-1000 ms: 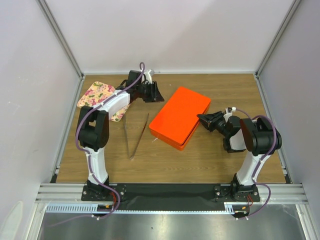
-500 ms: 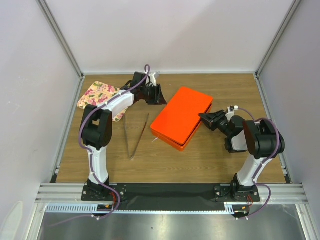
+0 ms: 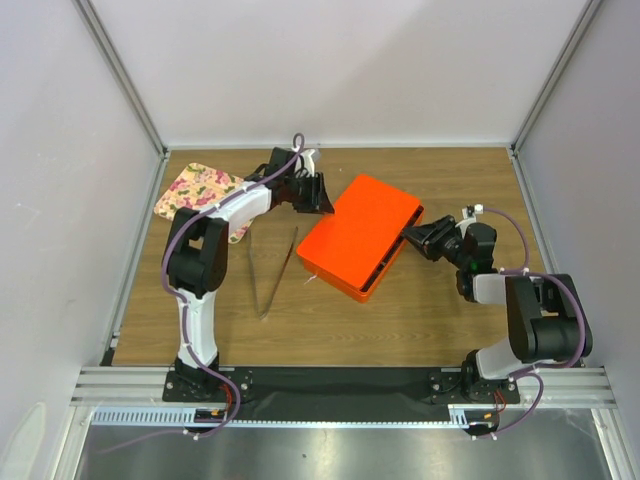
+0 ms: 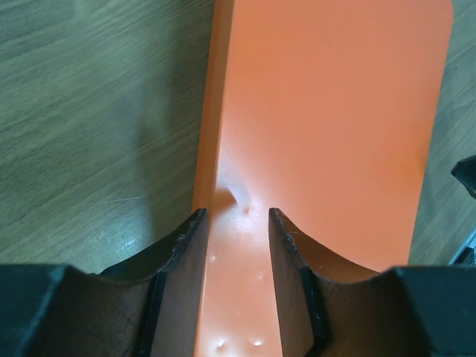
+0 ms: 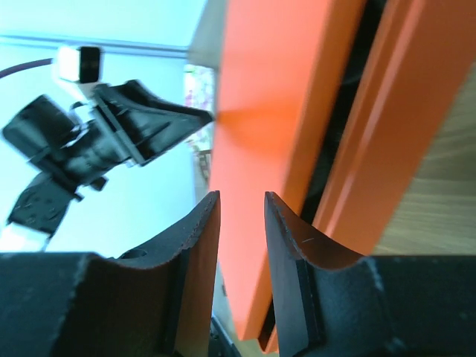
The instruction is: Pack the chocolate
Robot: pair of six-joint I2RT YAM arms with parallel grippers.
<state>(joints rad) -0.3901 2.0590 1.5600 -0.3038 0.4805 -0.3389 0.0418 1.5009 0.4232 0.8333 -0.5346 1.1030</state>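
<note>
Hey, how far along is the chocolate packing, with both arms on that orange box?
Done: very little. The flat orange rectangular lid is tilted up at its right end, with a dark gap above the orange base.
In hand: the left gripper and right gripper are at opposite ends of the lid; their grip is unclear.
Left: no chocolate is in view, and the metal tongs lie untouched.

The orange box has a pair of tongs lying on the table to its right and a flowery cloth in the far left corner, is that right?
No. The tongs lie to the left of the orange box, not its right; the top external view shows it. The flowery cloth is in the far left corner.
</note>
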